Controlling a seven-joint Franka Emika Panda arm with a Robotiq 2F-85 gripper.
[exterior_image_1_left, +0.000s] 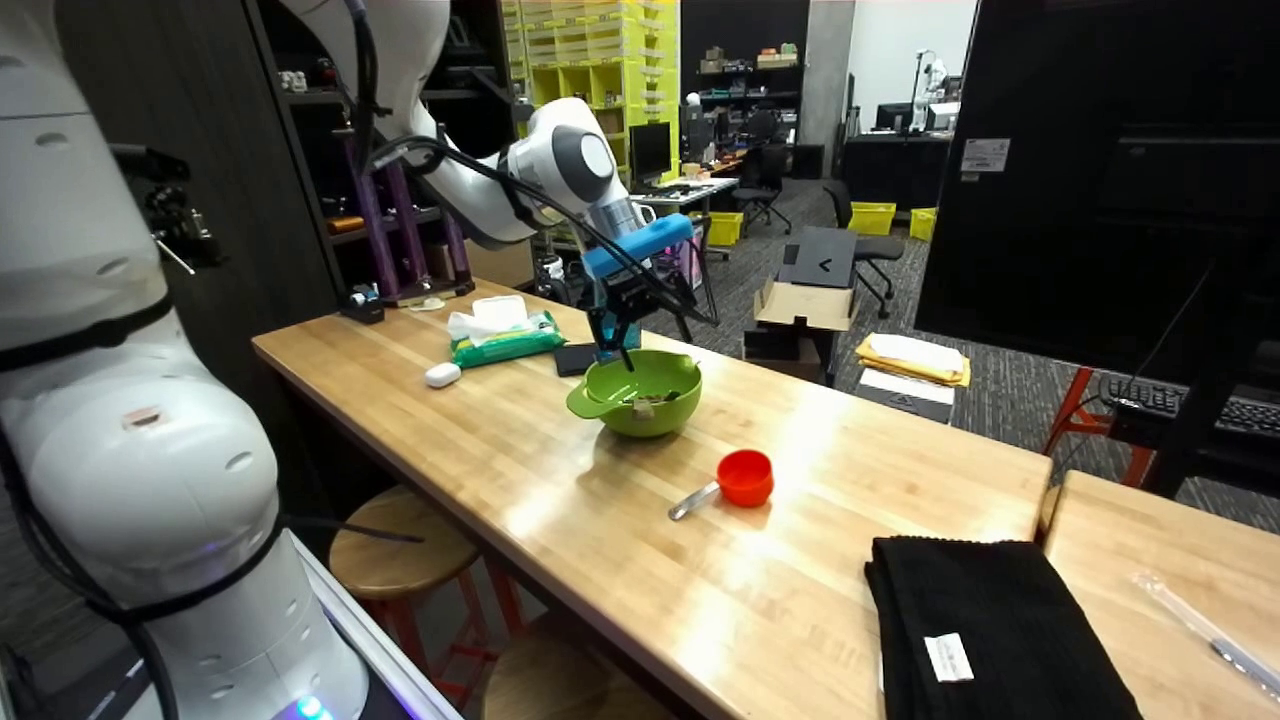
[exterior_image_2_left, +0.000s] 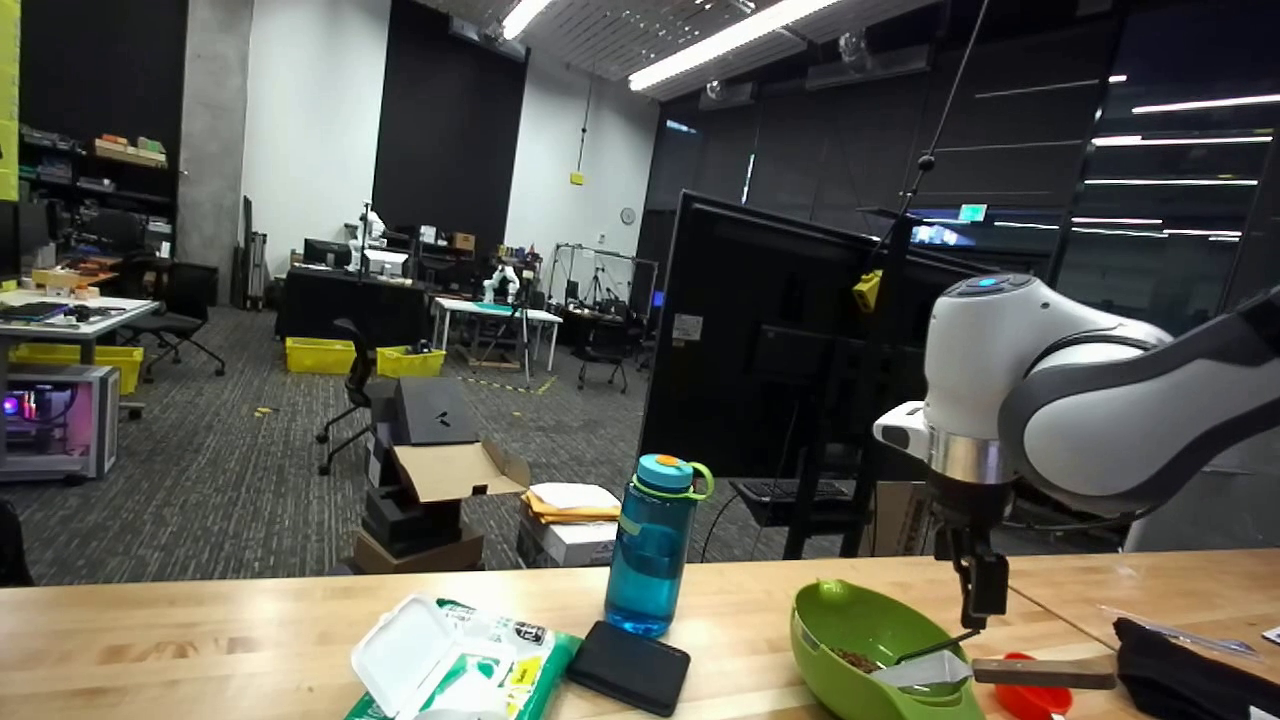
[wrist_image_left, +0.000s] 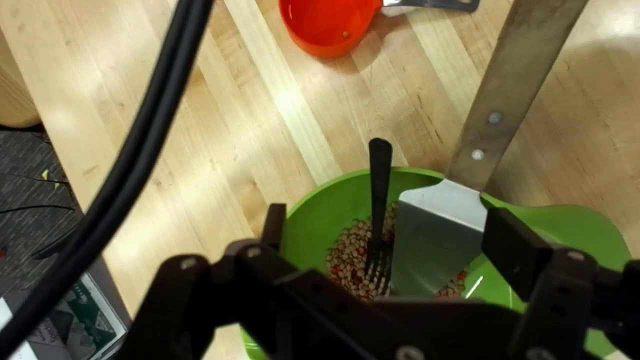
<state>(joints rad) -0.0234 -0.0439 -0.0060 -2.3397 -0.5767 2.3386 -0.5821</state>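
My gripper (wrist_image_left: 392, 240) is open above a green bowl (wrist_image_left: 310, 225), with its fingers spread wide and nothing gripped. The gripper also shows over the bowl in both exterior views (exterior_image_1_left: 622, 345) (exterior_image_2_left: 978, 610). The bowl holds small tan and red pieces like lentils (wrist_image_left: 347, 255). A black fork (wrist_image_left: 380, 175) stands tilted in them, handle toward the rim. A spatula has its metal blade (wrist_image_left: 435, 240) inside the bowl and its brown-grey handle (wrist_image_left: 505, 100) out over the rim. Fork and blade appear between the fingers in the wrist view. I cannot tell whether a fingertip touches the fork.
A red measuring cup (exterior_image_1_left: 746, 478) lies near the bowl. A green wipes pack (exterior_image_1_left: 508, 342), a white case (exterior_image_1_left: 442, 375), a black flat item (exterior_image_2_left: 628, 667) and a blue bottle (exterior_image_2_left: 652, 550) stand nearby. A folded black cloth (exterior_image_1_left: 990, 620) lies farther along the table.
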